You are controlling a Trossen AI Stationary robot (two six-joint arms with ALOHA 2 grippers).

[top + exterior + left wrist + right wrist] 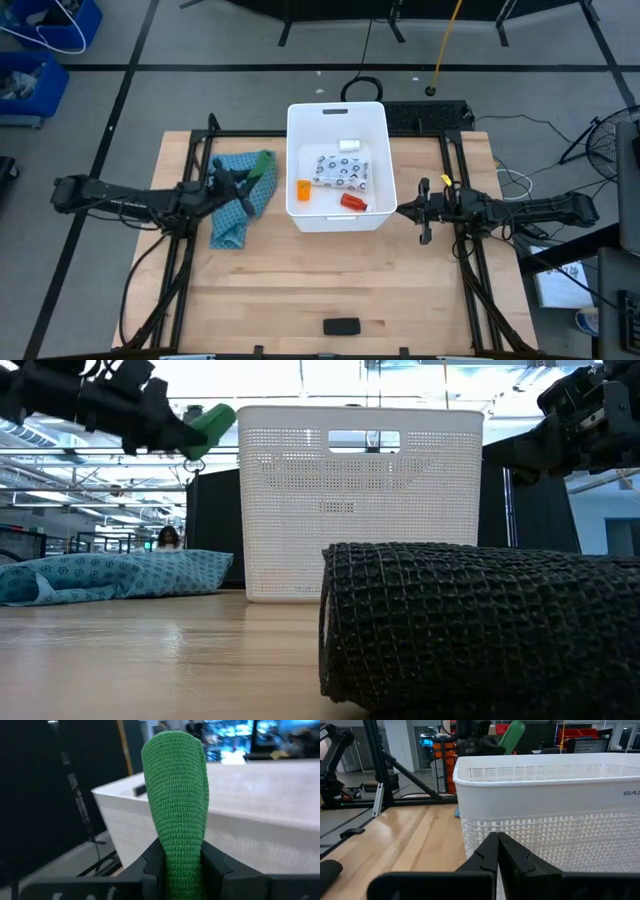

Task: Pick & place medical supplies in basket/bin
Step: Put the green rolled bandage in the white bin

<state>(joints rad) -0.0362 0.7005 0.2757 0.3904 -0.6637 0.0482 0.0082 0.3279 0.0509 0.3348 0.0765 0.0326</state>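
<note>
My left hand (252,178) pinches the green block (264,166) in the air just off the white bin's (383,130) nine-o'clock wall, above the teal cloth (232,222), so I judge the next move is carrying it over the rim with open room inside, while my right hand (424,210), pressed together, waits at three o'clock.

Low view: black oblong bar (480,628) way too close, cut off at right & bottom edges, blocks part of basket (360,500). Left wrist: green block (177,805) bottom hidden btwn fingers (150,870).
</note>
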